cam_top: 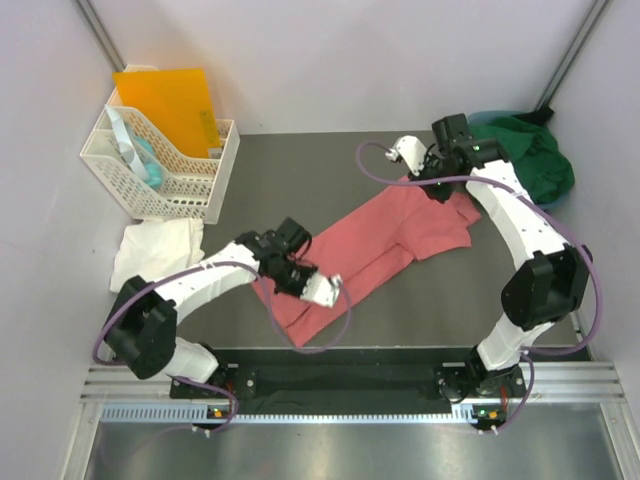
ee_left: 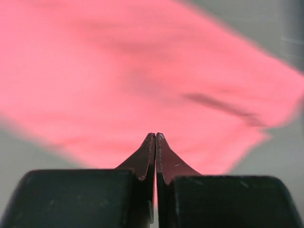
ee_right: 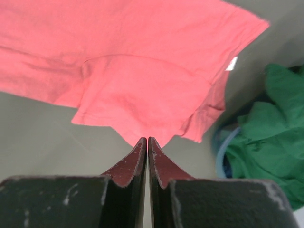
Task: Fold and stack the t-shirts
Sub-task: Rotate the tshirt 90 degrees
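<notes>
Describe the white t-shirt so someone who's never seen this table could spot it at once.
Find the white lattice basket holding the orange folder, far left on the table. Just on its near side lies the white t-shirt in a flat folded bundle. It is the only white cloth; the pink t-shirt is mid-table, the green t-shirt far right.

A salmon-pink t-shirt (cam_top: 380, 245) bars the middle of the worktop (cam_top: 300, 165) on a slant, the left hand (cam_top: 330, 288) empty above its near end and the right hand (cam_top: 437, 188) empty above its far end. Bare lanes lie open at the far middle and near right. A white lattice basket (cam_top: 165, 175) and a white t-shirt (cam_top: 155, 250) block the left edge. A dark green t-shirt (cam_top: 525, 160) fills the far right corner.
</notes>
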Robot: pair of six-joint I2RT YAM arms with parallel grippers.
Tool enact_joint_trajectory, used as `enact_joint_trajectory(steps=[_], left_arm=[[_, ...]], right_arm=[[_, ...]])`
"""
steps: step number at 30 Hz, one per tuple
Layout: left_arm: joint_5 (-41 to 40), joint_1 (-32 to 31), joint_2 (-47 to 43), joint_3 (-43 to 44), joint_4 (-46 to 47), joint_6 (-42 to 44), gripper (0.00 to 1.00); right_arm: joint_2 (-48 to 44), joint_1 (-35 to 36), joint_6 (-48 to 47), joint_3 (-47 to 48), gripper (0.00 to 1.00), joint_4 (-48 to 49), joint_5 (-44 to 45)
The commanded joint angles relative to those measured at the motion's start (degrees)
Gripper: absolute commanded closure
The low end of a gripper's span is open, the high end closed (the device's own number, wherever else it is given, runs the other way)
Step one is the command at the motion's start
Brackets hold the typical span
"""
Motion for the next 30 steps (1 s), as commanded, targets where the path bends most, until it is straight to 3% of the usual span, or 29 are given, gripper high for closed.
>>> enact_joint_trajectory(steps=[1,5,9,13,16,19,24,30], left_arm=[[1.8,4.4,-0.8,12.0,8.2,-8.7,1.0],[0.3,4.4,2.5,16.8,14.9,-9.7,1.0],[-1.4,4.5,16.2,25.3,16.0,-9.8,1.0],[1.3,5.4,32.7,48.4,7.6,-14.1,1.0],[5.0,5.7,44.0,62.2,1.3,-14.7,1.0],[8.1,5.7,50.2,66.5,3.2,-13.8,1.0],[9.8,5.5,53.9,66.8,9.6,-12.5,1.0],[8.7,5.0,56.0,67.3,7.9,-9.1,1.0]], right_arm=[[-5.6,0.1,2.2,-4.9,0.95,1.9,-1.0],[-10.9,-1.3,5.2,-8.9,0.94,7.4,3.6],[-15.3,-4.0,4.7,-12.2,0.89,13.0,11.8],[-17.1,-5.7,3.0,-12.0,0.8,16.2,18.1],[-18.0,-8.3,4.0,-10.6,0.8,16.9,18.8],[-18.4,-9.3,4.5,-10.5,0.79,17.5,19.7],[-18.7,-9.8,5.1,-9.8,0.8,16.9,20.5],[-17.1,-10.0,4.8,-8.6,0.81,17.1,20.6]])
